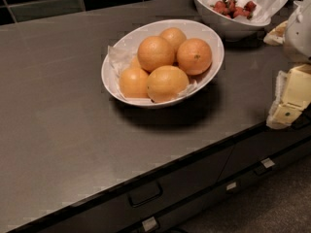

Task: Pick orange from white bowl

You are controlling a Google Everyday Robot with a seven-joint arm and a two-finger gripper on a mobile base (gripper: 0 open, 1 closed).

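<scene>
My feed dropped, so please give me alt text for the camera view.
Oranges fill a paper-lined white bowl on a dark counter; the orange with a stem dot lies at its right side. The gripper is at the picture's right edge, apart from the bowl. A berry bowl stands behind.

A dark grey countertop (63, 130) runs diagonally through a dimly lit kitchen, its matte surface catching a soft, pale sheen. Behind it rises a backsplash of dark tiles (43, 6) — one greenish-grey among black — lined with light grout. Below the counter edge sit dark drawer fronts (194, 178), one with a black handle (145, 194), others with small silver latches (267, 163). Brownish floor (272, 212) shows at lower right. The gripper (287, 103) sits at the right edge, above the counter's front.
</scene>
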